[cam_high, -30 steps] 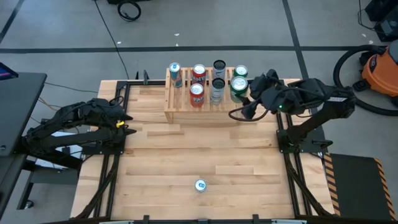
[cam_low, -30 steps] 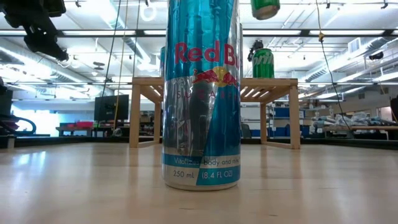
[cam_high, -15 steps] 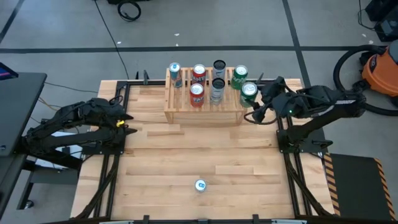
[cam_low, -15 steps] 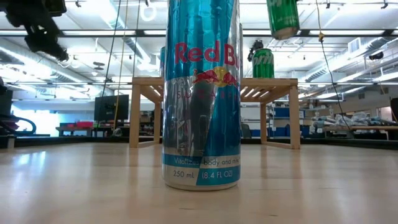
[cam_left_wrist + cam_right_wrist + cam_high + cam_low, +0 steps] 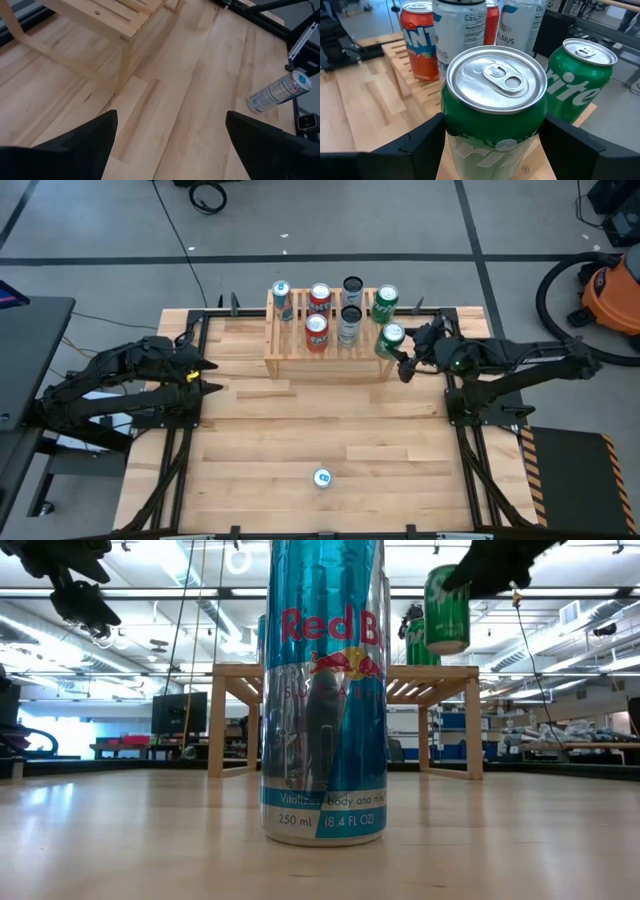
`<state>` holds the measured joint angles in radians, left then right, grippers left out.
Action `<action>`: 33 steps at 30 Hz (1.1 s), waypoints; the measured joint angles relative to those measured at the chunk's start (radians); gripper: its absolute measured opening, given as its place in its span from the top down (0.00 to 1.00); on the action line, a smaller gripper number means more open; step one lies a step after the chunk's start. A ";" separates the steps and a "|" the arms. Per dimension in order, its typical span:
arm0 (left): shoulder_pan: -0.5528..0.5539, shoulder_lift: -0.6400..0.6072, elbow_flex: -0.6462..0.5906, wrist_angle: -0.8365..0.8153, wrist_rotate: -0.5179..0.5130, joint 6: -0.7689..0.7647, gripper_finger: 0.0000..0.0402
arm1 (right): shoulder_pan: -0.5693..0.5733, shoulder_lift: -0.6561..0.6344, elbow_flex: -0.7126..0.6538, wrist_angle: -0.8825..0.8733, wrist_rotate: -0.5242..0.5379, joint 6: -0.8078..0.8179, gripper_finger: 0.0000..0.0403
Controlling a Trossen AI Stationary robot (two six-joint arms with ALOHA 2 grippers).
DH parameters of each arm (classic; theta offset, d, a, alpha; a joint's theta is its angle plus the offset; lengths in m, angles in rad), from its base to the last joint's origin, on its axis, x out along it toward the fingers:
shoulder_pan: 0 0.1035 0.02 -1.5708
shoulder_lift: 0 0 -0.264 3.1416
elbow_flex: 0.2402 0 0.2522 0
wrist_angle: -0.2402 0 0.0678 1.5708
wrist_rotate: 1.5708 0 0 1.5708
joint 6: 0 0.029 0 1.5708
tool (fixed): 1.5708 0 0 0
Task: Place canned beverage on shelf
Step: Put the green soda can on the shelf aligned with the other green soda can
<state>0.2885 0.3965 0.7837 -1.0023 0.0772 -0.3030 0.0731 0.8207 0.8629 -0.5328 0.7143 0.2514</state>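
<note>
seven cans are seen at the shelf (image 5: 325,362): six are already stood on its tiers, and a green sprite can (image 5: 390,340) is pinched upright in the right claw (image 5: 403,352) just over the lower tier's right end, not yet set down. one blue can (image 5: 321,478) is left on the bench (image 5: 250,450). the left claw (image 5: 205,375) is held spread, idle at the bench's left.

Grey taped floor (image 5: 380,220), orange vacuum (image 5: 612,288), bright ceiling lights (image 5: 560,600)
</note>
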 joint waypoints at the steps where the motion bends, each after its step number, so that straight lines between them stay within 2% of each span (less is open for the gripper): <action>1: 0.000 0.000 0.000 0.000 0.000 0.000 0.07 | -0.018 -0.007 -0.019 0.027 -0.015 -0.011 0.26; 6: 0.000 0.000 0.000 0.000 0.000 0.000 0.07 | -0.126 -0.023 -0.059 0.084 -0.065 -0.026 0.26; 15: 0.000 0.000 0.000 -0.001 0.000 -0.001 0.07 | -0.277 0.012 -0.058 0.097 -0.272 -0.034 0.25; 33: 0.000 0.000 0.000 -0.004 0.000 -0.001 0.07 | -0.304 0.033 -0.055 0.109 -0.297 -0.072 0.20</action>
<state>0.2886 0.3969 0.7837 -1.0065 0.0772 -0.3038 -0.2306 0.8539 0.8082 -0.4234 0.4171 0.1793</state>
